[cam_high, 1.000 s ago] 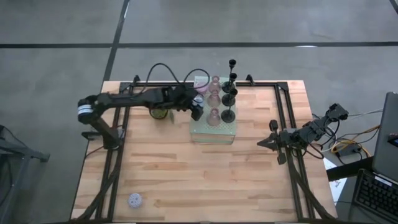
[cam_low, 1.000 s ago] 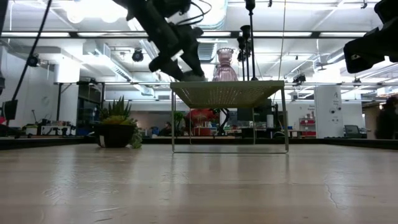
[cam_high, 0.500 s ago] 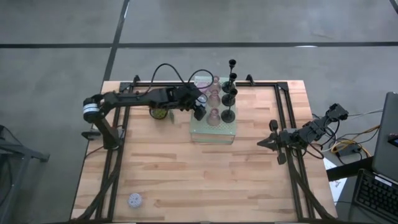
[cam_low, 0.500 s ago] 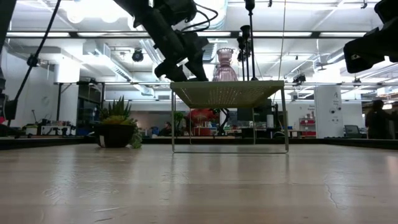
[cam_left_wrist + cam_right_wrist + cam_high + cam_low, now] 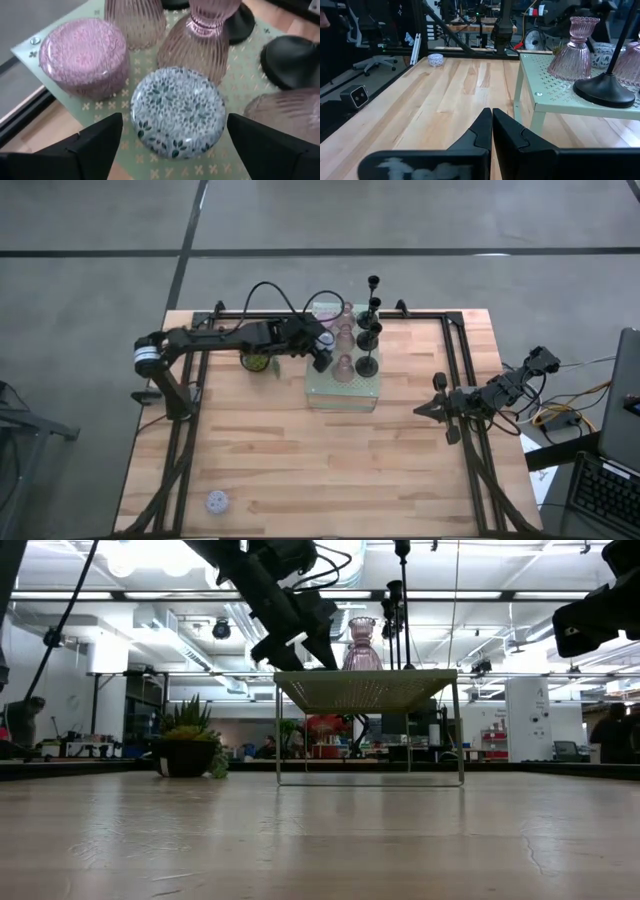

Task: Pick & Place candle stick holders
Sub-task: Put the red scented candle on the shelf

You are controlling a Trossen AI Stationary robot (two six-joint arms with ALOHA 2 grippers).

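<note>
The left arm stretches across the table's far side toward three o'clock, its left gripper [image 5: 172, 145] spread wide over a squat grey-blue leaf-patterned holder [image 5: 178, 111] on the pale green perforated stand [image 5: 343, 388]. The right gripper [image 5: 492, 116] rests closed at the table's three o'clock edge.

I see two slim matte-black jointed arms. The left arm [image 5: 215, 337] wears a white band and looping black cable; the right arm [image 5: 490, 395] ends in wedge-shaped fingers [image 5: 520, 140].
</note>
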